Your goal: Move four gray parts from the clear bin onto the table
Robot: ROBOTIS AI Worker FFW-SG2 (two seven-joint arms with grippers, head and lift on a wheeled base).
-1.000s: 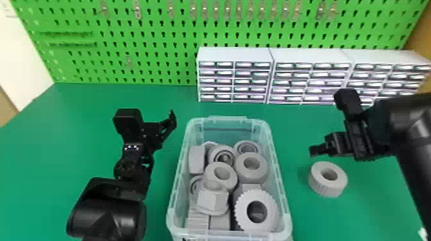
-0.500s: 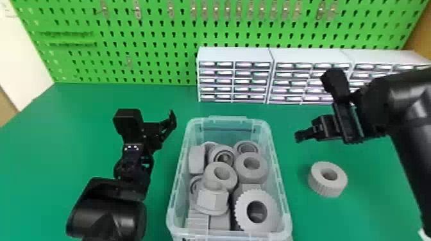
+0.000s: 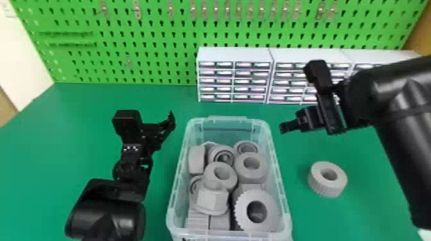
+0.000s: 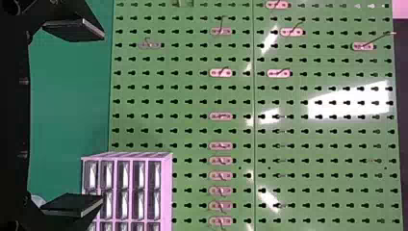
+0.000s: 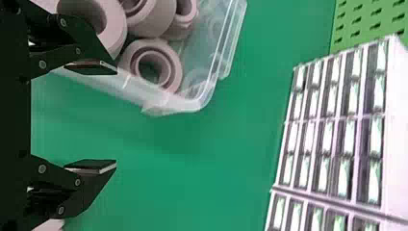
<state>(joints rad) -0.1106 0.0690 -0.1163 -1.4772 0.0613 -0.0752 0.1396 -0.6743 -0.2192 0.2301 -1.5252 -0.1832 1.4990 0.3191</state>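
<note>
Judging handling, near to far. At the near right of the clear, open-topped plastic bin (image 3: 280, 179) sits a thick gray ring with a toothed rim (image 3: 272, 208), tilted. Likely rigid, fairly light plastic; teeth should give the pads bite, though a grip on tooth crests alone may let it roll. Preferred hold: one finger in the bore, one outside, on the side away from the bin wall.

Left of it, a gray faceted nut-like part with a collar (image 3: 213, 200). Flat sides suit flat fingers; take opposite flats, above the collar.

On the green tabletop (image 3: 378, 205), right of the bin, a gray ribbed ring (image 3: 324, 186) lies flat, bore up. Presumably one of four delivered; three would remain.

Mid-bin, a smooth gray ring (image 3: 251, 177) lies with its bore up. Smooth curve may slip: grasp across the ring's wall, or squarely over the full diameter if the spread allows. Neighbours crowd it; a vertical lift should disturb them least. Breakage unlikely; a drop could make it roll.

Right gripper (image 5: 116, 117): fingers spread, nothing between them, over the table just beyond the bin's right side. Left gripper (image 4: 102, 117): fingers also apart and empty, above the table left of the bin.
</note>
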